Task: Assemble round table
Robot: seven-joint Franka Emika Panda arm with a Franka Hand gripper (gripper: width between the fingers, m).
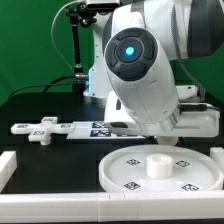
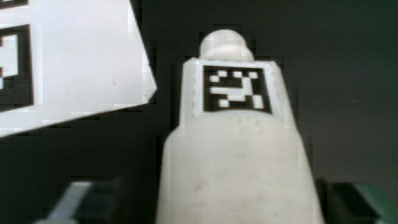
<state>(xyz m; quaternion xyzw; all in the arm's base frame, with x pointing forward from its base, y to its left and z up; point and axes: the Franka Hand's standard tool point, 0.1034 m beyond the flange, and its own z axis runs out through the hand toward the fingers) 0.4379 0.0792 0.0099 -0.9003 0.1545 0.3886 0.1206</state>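
A white border bar lies closest in the exterior view, at 7 o'clock. Just behind it, at 5 o'clock, the big round disc lies flat on the black surface. It has little black-and-white squares on it and a short round stub in its middle. Farther back, at 9 o'clock, the cross-shaped foot piece lies flat, well apart from the disc. The marker board lies just beside it, toward the middle. The big white arm bends down over the middle and hides what is under it.

In the wrist view, the leg is very close and fills the middle. It is a white round stick with a black-and-white tag, and its rounded tip points away from the camera. The end effector is at the near end of the leg, with a dark finger showing on each side. The fingers are still apart around the leg, not yet squeezing it. A flat white piece with a tag lies beside the leg, farther off. I cannot tell which part it is.
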